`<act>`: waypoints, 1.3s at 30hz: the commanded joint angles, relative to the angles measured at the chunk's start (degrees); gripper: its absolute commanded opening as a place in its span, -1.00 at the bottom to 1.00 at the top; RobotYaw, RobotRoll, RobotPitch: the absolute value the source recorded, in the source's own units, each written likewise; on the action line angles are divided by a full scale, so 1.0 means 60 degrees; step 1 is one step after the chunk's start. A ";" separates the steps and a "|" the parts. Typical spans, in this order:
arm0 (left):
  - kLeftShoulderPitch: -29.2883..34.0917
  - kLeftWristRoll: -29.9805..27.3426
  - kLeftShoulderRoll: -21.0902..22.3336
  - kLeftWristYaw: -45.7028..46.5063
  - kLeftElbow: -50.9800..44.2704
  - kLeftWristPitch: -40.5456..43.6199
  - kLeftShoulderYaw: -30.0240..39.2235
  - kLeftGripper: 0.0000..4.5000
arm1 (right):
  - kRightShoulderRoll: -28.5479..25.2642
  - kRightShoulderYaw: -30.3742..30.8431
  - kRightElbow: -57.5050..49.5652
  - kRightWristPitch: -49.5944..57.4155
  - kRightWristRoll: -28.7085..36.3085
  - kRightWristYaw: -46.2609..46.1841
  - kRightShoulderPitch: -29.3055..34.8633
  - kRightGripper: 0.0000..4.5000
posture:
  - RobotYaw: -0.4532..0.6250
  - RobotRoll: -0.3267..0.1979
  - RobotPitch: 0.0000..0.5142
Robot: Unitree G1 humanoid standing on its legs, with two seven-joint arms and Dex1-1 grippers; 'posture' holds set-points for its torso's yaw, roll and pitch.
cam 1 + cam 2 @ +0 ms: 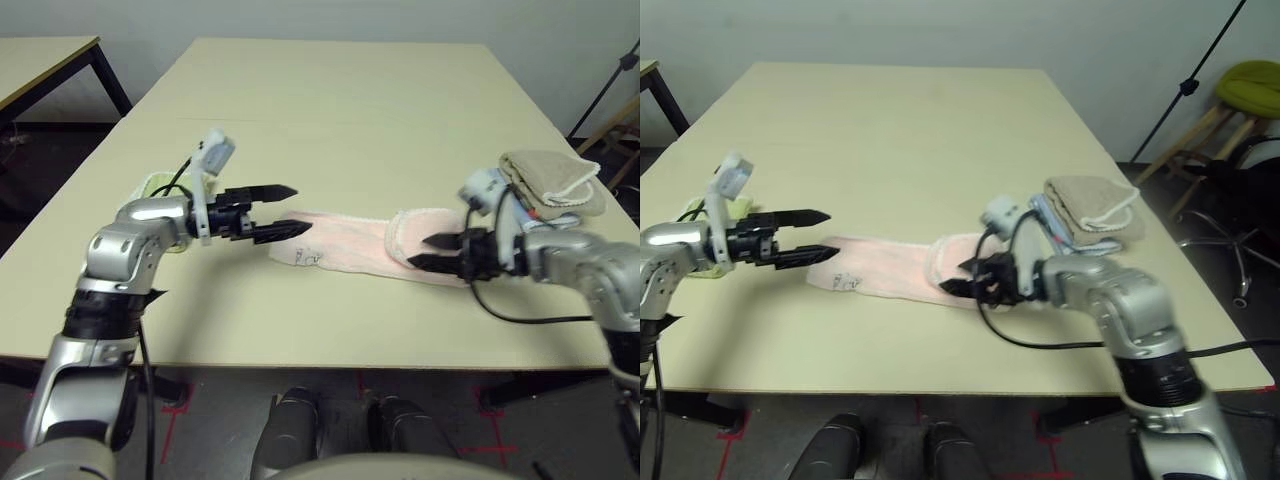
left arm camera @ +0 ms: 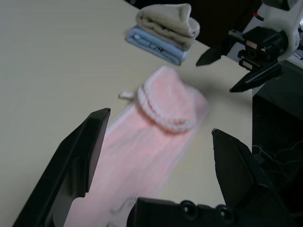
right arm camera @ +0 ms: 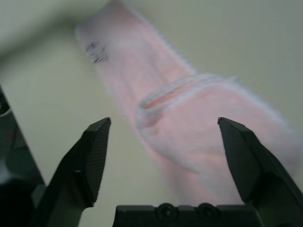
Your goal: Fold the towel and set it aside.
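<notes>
Lying — part folded — below the right fingers [image 3: 246, 156], the towel [image 3: 128, 56] (pink).

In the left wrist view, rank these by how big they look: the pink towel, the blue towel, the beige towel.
1. Pink towel
2. Beige towel
3. Blue towel, partly covered by the beige one

"What is seen on the table?" "A pale pink terry towel [image 1: 345, 243], edged in white trim, is laid flat in a long strip running from side to side." "Is it folded?" "Partly: at the robot's right, the end is turned back over the strip. At the left end, a dark squiggle can be made out near the edge."
</notes>
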 commanded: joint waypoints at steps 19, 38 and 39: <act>-0.1273 0.2057 -0.3308 0.1557 0.2220 -0.1391 -0.1952 0.73 | 0.1645 -0.0384 0.2821 -0.3645 -0.1719 -0.0831 0.0271 0.81 | 0.00 0.25 -0.71; -0.1442 0.3285 -0.4526 0.1496 0.4050 -0.2279 -0.2847 -0.98 | 0.2985 0.0393 0.3770 -0.4457 -0.2627 -0.1305 -0.0121 -0.99 | 0.00 0.25 -0.67; -0.1458 0.3377 -0.4555 0.1479 0.4202 -0.2356 -0.2894 -0.98 | 0.3042 0.0430 0.3810 -0.4520 -0.2703 -0.1345 -0.0115 -0.99 | 0.00 0.25 -0.67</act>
